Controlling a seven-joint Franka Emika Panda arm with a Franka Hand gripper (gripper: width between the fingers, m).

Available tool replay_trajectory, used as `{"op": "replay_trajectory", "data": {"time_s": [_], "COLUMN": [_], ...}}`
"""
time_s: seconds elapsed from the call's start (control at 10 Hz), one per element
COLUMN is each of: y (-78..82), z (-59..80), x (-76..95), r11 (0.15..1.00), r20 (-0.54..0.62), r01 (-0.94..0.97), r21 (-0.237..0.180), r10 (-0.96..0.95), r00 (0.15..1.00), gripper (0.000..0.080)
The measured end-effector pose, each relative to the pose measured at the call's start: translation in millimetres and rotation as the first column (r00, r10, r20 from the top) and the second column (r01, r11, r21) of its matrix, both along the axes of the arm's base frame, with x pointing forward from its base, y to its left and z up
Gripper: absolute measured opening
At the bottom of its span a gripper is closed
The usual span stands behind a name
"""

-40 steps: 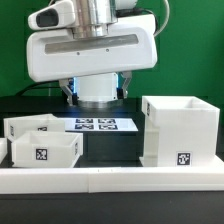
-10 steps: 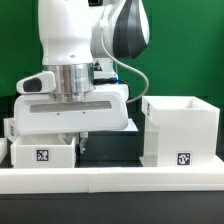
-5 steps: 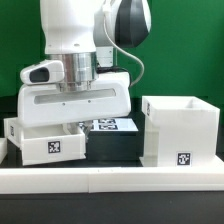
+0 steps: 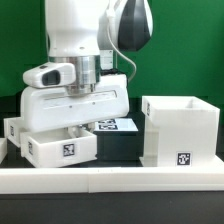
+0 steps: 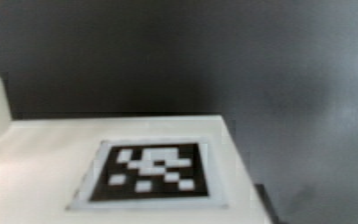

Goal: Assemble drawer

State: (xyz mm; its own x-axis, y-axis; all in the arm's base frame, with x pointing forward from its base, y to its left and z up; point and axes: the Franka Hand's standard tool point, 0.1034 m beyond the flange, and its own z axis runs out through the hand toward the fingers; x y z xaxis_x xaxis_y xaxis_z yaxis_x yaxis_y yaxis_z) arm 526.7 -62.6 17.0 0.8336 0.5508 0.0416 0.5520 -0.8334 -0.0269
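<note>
My gripper (image 4: 78, 130) is at the exterior view's left, shut on a small white drawer tray (image 4: 62, 147). It holds the tray turned at an angle, on the black table, with the tray's tag facing the camera. The fingers are hidden behind the hand and the tray. The wrist view shows that tray's tagged white face (image 5: 149, 172) close up and blurred. A second small tray (image 4: 11, 130) sits behind it at the far left. The large hollow drawer casing (image 4: 180, 135) stands upright at the right, open at the top, tag at its lower front.
The marker board (image 4: 117, 125) lies flat on the table between the trays and the casing. A long low white border rail (image 4: 110, 180) runs along the front edge. A green wall stands behind the table.
The gripper came down on the front small tray and closed on it. The tray has since turned and shifted toward the exterior view's right. The casing has not moved.
</note>
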Motion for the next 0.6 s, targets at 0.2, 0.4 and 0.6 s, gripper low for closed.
{"op": "replay_trajectory", "data": {"time_s": [0.2,0.4,0.6], "y": [1.0,-0.9,-1.4], "z": [3.1,0.7,0.3], "x": [3.2,1.7,1.2], "r11": [0.995,0.979,0.937], "r20": [0.015,0.014,0.014], "r01": [-0.103,-0.204,-0.348], "r21": [-0.009,-0.013,-0.025], "r10": [0.103,0.204,0.348], "r00": [0.995,0.979,0.937], "gripper": [0.0042,0.0042,0.0042]}}
